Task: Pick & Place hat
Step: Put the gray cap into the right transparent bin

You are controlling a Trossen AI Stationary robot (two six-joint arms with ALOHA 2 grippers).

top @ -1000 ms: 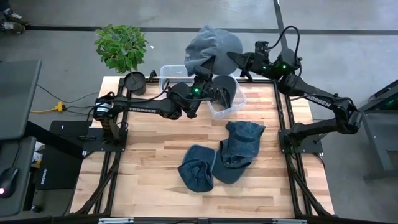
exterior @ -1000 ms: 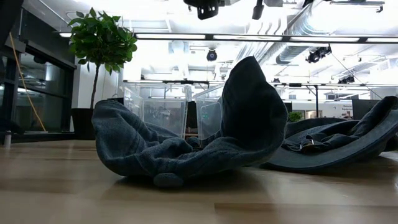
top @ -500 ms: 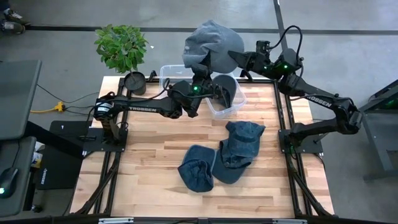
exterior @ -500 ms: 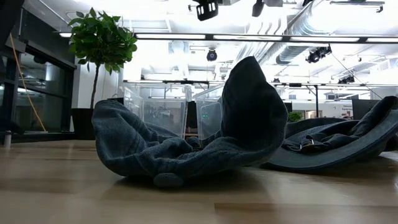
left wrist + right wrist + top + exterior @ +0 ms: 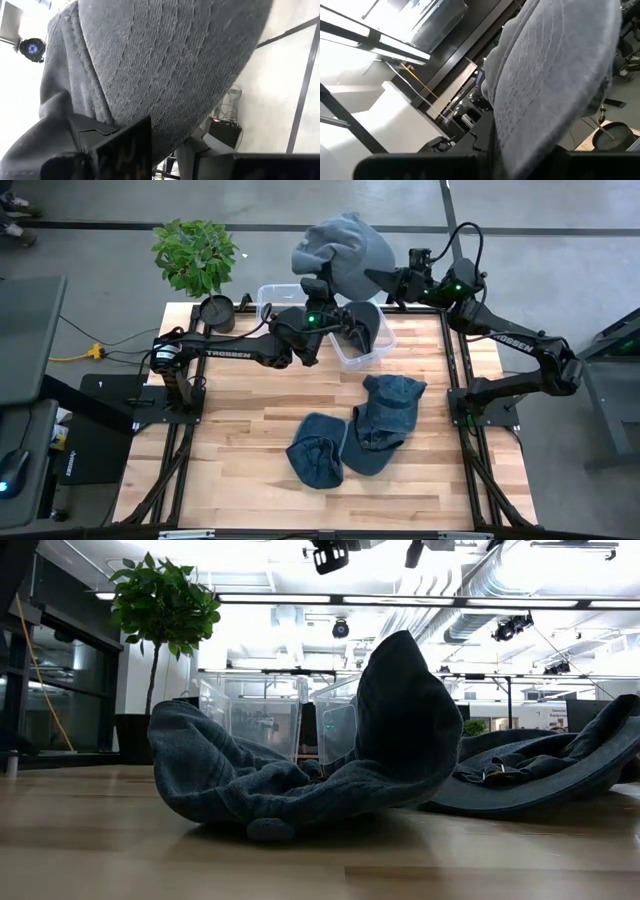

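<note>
At the table's far left corner, a leafy green potted plant (image 5: pixel 194 254) sits in a round black pot (image 5: pixel 216 311), w/ a clear plastic bin (image 5: pixel 272 298) just to its right. Left gripper (image 5: pixel 314 286) is raised over that bin area, fingers pinched together on the lower edge of the grey knitted fabric hat (image 5: pixel 340 247), which hangs in the air above the far edge; left wrist view is filled w/ the hat's weave (image 5: pixel 170 65) right against the dark fingers (image 5: pixel 122 147). A 2nd clear bin (image 5: pixel 372 340) beside the first holds a dark hat (image 5: pixel 363 323). Right gripper (image 5: pixel 372 275) grips the grey hat's other side, fingers closed on the cloth, so both arms hold it btwn them. On the light wooden slat tabletop (image 5: pixel 230 450), mid-table, two dark blue denim hats lie touching: one crumpled (image 5: pixel 317 450), one w/ brim flat (image 5: pixel 385 420). Low view shows the crumpled one (image 5: pixel 300 760) nearest the camera.
</note>
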